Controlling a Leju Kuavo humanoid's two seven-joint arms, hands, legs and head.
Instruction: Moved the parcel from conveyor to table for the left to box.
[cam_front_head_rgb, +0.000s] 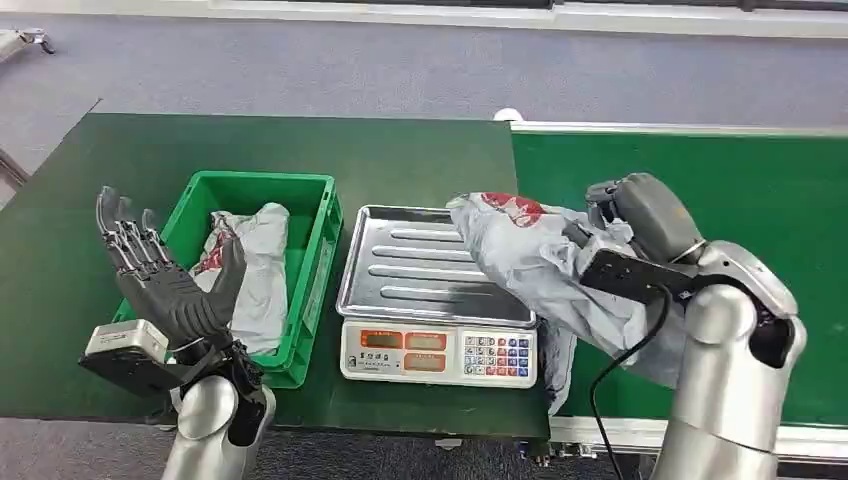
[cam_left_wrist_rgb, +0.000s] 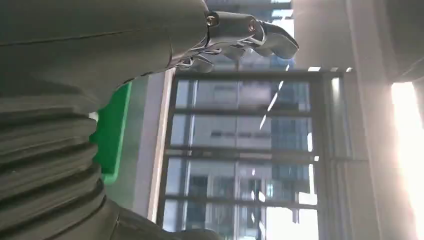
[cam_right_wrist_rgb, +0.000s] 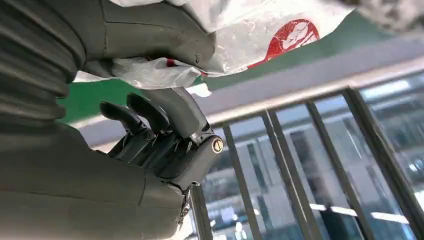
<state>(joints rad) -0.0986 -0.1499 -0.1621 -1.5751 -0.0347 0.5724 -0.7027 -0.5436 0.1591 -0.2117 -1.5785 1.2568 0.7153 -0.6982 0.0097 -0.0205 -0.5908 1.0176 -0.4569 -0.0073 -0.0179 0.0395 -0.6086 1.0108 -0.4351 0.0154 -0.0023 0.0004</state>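
A grey plastic parcel with a red mark hangs in my right hand, lifted over the seam between the conveyor and the scale's right edge. In the right wrist view the thumb and fingers pinch the parcel's wrinkled film. My left hand is raised palm up with fingers spread, empty, in front of the green crate. The left wrist view catches its fingertips against windows. Another grey parcel lies inside the crate.
A digital scale with a steel tray and keypad stands on the dark green table between crate and conveyor. The green conveyor belt runs along the right. Grey floor lies beyond the table.
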